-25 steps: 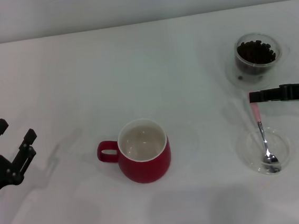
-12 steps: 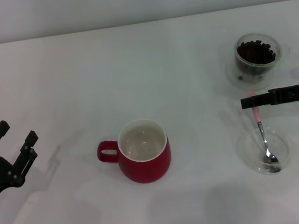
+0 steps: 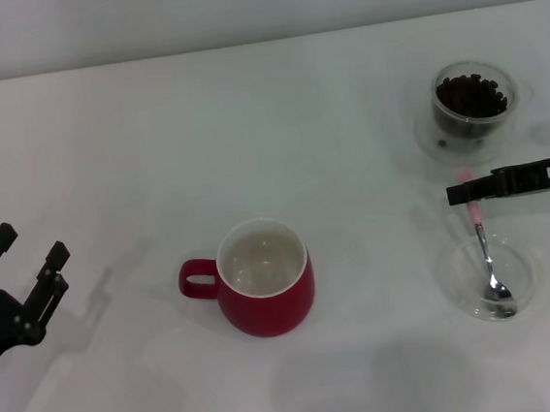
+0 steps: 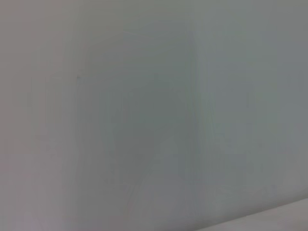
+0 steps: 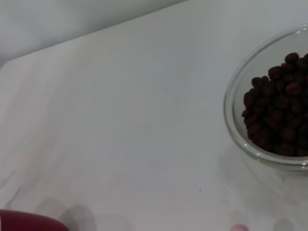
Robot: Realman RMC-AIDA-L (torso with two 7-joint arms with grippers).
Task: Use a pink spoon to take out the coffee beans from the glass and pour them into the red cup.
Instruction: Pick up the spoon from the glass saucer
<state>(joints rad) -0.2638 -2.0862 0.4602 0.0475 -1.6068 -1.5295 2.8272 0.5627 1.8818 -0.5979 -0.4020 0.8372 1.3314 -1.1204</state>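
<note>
tiny white label on right pincer (image 3: 463, 189), txt unreadable.

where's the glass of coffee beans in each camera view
Head view: the glass is far back on the robot's right, beyond the pink spoon.
Left wrist view: not in it.
Right wrist view: the glass is cut off at one edge.
Shared landmark: the dark coffee beans inside it.

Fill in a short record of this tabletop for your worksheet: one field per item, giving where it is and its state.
pink spoon: bowl resting in the shallow clear dish, handle pointing away
glass: far right, holding coffee beans
red cup: centre, upright, empty
right tool: at the spoon's pink handle end
left tool: parked at left, open
</note>
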